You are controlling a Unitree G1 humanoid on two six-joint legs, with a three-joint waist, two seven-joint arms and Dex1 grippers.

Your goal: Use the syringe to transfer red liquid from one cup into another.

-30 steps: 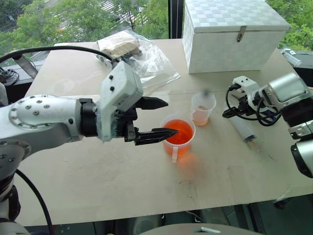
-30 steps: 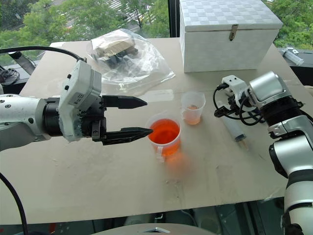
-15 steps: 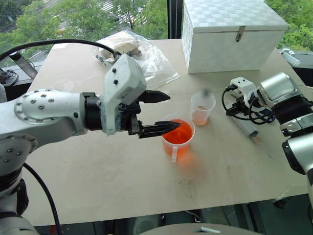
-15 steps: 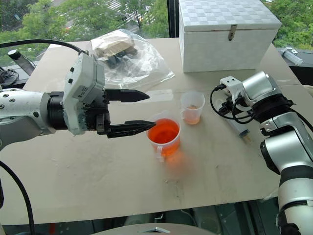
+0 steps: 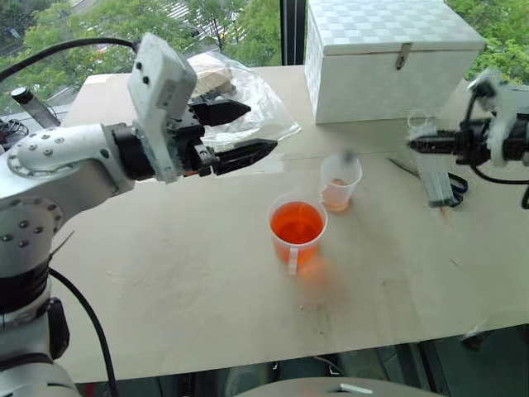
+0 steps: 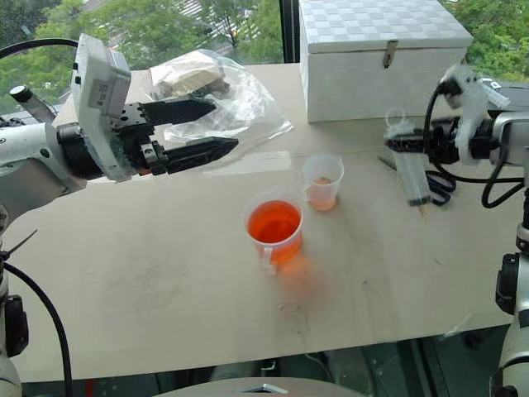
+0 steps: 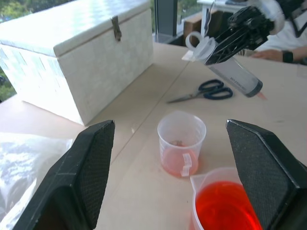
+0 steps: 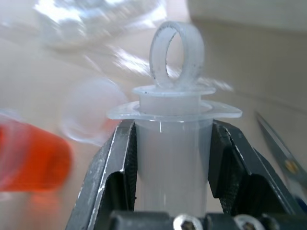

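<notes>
Right wrist view showed the right gripper (image 8: 172,172) newly clamped on the syringe (image 8: 173,143), lifted off the table (image 6: 165,281), ready for drawing.

beige table (image 5: 165,281); window (image 5: 99,33) behind, green trees outside

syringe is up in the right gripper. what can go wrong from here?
1. The right gripper clamps the syringe high on the barrel, just under the flange; the long free end may swing or slip on the way over.
2. The beaker of red liquid and the small cup stand close together; a low nozzle might tip either.
3. The orange-stained nozzle could drip on the table.
</notes>
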